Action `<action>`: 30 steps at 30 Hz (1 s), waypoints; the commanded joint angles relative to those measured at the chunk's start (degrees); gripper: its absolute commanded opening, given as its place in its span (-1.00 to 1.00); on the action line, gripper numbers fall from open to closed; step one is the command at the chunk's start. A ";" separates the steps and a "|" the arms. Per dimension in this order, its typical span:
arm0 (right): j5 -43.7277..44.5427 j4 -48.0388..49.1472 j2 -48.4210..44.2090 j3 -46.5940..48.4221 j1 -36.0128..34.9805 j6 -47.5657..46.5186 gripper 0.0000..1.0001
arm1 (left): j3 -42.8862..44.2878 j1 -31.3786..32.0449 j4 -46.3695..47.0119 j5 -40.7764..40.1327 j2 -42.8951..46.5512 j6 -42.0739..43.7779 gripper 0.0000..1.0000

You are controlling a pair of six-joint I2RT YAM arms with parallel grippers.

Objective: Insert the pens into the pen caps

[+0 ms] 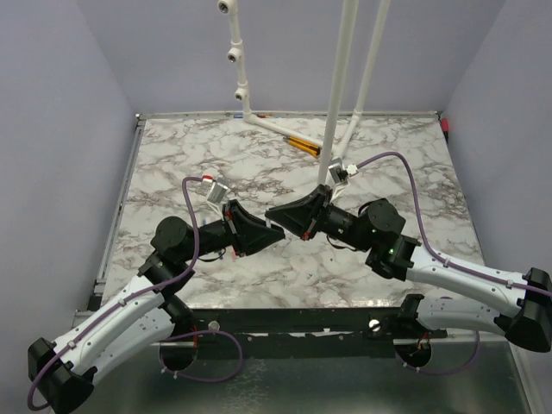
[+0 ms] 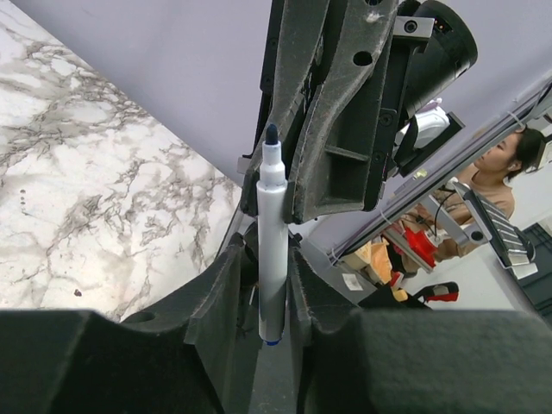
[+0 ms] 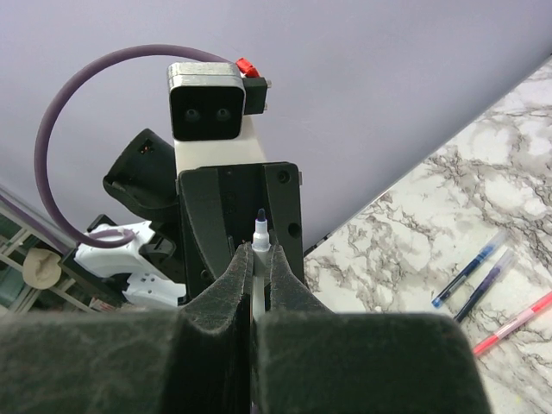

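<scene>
My right gripper is shut on a white-barrelled pen just below its collar. The dark tip pokes out past the fingertips. In the left wrist view the same kind of pen stands lengthwise between my left gripper's fingers, dark tip up and blue end low. The left jaws sit narrowly round its barrel, with a slim gap on the left side. Both grippers meet above the table's middle, left and right. A blue pen, a dark pen and a pink-red pen lie on the marble. The pen caps are out of view.
A white pipe frame rises from the far middle of the marble table, with an orange-and-black stick beside its foot. Purple walls close the left, far and right sides. The left arm's camera block faces the right wrist.
</scene>
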State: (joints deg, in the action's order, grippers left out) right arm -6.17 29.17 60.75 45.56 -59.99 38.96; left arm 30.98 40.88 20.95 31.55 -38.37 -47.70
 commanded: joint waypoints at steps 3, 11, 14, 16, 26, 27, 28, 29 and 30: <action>1.82 1.59 -0.66 -1.15 -0.91 -1.46 -0.99 | 0.08 -0.11 1.22 -0.87 1.17 -0.29 -0.30; 2.73 1.20 -1.32 -1.77 -1.62 -1.95 -0.99 | 0.04 -0.14 1.11 -1.78 0.71 -0.55 -0.39; 2.99 1.24 -1.50 -1.82 -1.72 -2.02 -0.99 | -0.04 -0.15 1.11 -1.43 0.59 -0.38 -0.80; 3.16 1.16 -1.49 -1.86 -1.80 -2.12 -0.99 | -0.17 -0.10 1.13 -1.43 0.64 -0.37 -1.00; 5.91 -6.76 -1.85 0.31 -1.80 -4.88 -0.45 | -0.68 -0.17 -4.29 -6.78 1.93 2.63 -1.00; 7.33 -8.65 -2.21 0.83 -1.80 -5.53 -0.34 | -0.09 -0.11 -6.94 -8.02 1.87 4.23 -1.00; 9.08 -11.57 -2.36 1.83 -1.80 -6.13 -0.27 | 0.71 -0.10 -10.05 -9.51 1.64 6.11 -1.00; 11.03 -15.03 -2.31 2.96 -1.80 -6.88 -0.23 | 1.50 -0.15 -13.14 -10.83 1.30 7.45 -1.00; 13.20 -18.07 -2.26 4.12 -1.80 -7.64 -0.19 | 2.15 -0.13 -15.26 -11.76 1.10 8.67 -1.00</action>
State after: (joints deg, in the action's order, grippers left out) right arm -0.93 22.70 59.66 45.17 -61.45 35.29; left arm 30.50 40.88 16.69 26.37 -37.17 -45.74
